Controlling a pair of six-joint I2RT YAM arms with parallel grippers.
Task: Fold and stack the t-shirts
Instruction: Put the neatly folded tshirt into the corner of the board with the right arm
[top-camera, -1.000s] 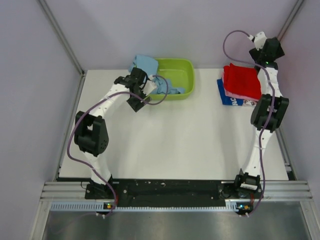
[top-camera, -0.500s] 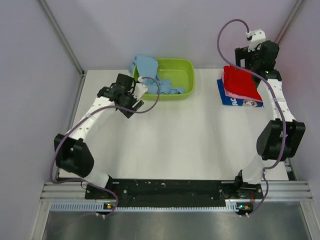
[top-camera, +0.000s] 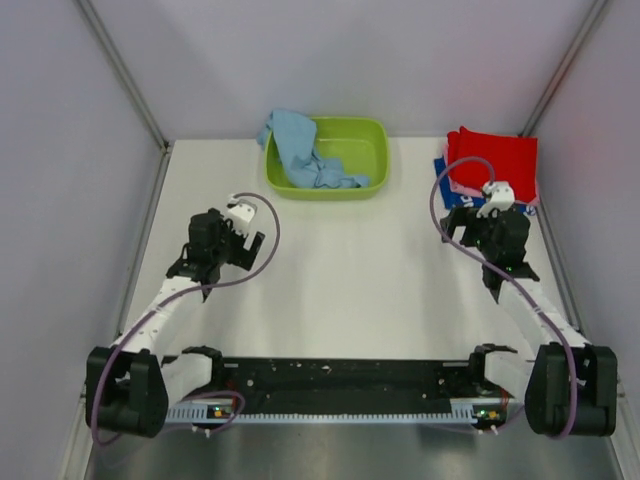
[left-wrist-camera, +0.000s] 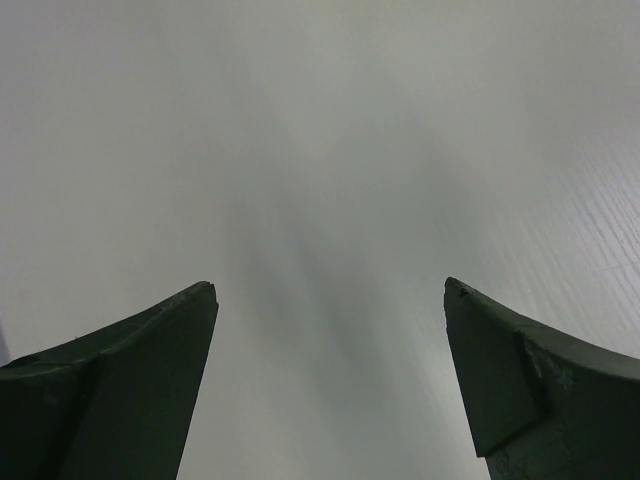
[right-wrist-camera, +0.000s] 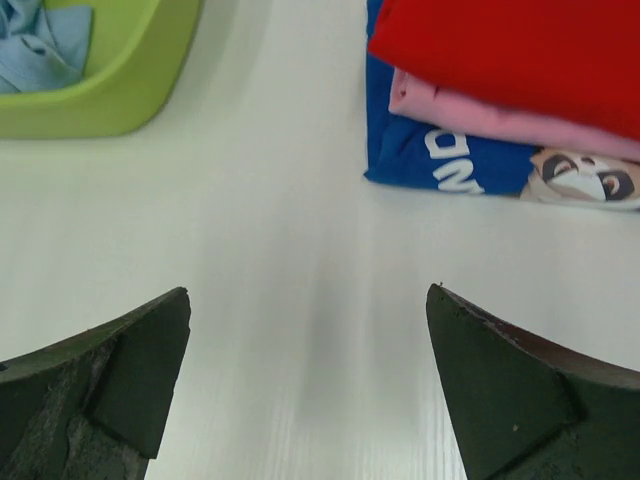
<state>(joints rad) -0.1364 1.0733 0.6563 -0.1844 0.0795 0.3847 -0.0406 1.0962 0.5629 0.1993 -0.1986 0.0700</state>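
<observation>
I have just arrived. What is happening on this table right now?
Two robot arms are folding and stacking t-shirts. At this moment neither holds anything: the left hand and the right hand are both open above the bare table. Three folded shirts are stacked at the far right: the red t-shirt on top, the pink t-shirt under it, the dark blue t-shirt at the bottom. The light blue t-shirt is not yet folded; it lies crumpled in the green basin, partly over its rim.
</observation>
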